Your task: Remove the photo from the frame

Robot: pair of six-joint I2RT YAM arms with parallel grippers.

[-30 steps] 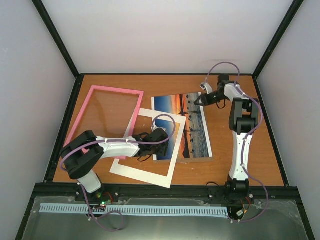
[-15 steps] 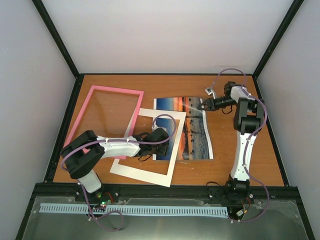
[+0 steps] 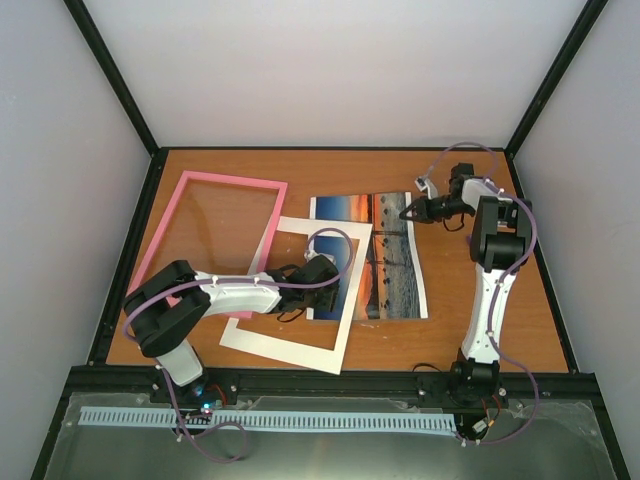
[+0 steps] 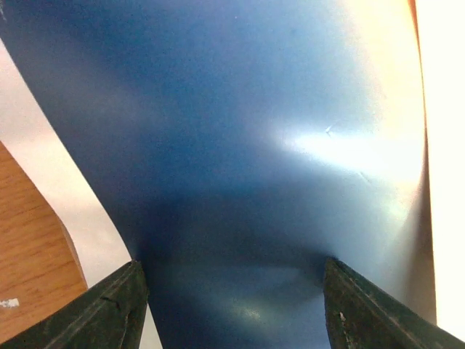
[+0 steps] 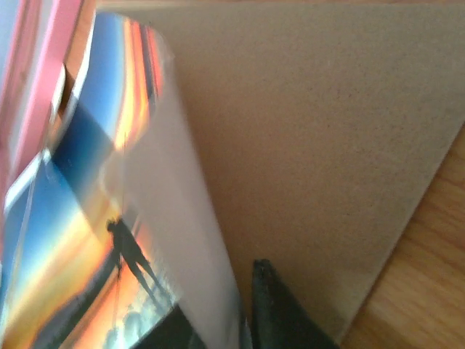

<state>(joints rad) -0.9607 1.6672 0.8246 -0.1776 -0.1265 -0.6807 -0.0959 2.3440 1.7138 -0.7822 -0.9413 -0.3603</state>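
Note:
The photo, an orange sunset over blue water, lies at the table's middle, its left part under the cream mat. My right gripper is shut on the photo's far right corner. In the right wrist view the lifted, curled photo edge sits between the gripper's two dark fingers, above a brown board. My left gripper is open over the mat's window. The left wrist view shows its gripper with jaws wide apart over the blue photo. The pink frame lies at far left.
The cream mat's white edge shows beside the photo, with bare wood table to the left. The pink frame also shows at the right wrist view's top left. Black rails and grey walls bound the table.
My right wrist has swung to the right and the photo has slid slightly right with it. The left arm and the frame have not moved.

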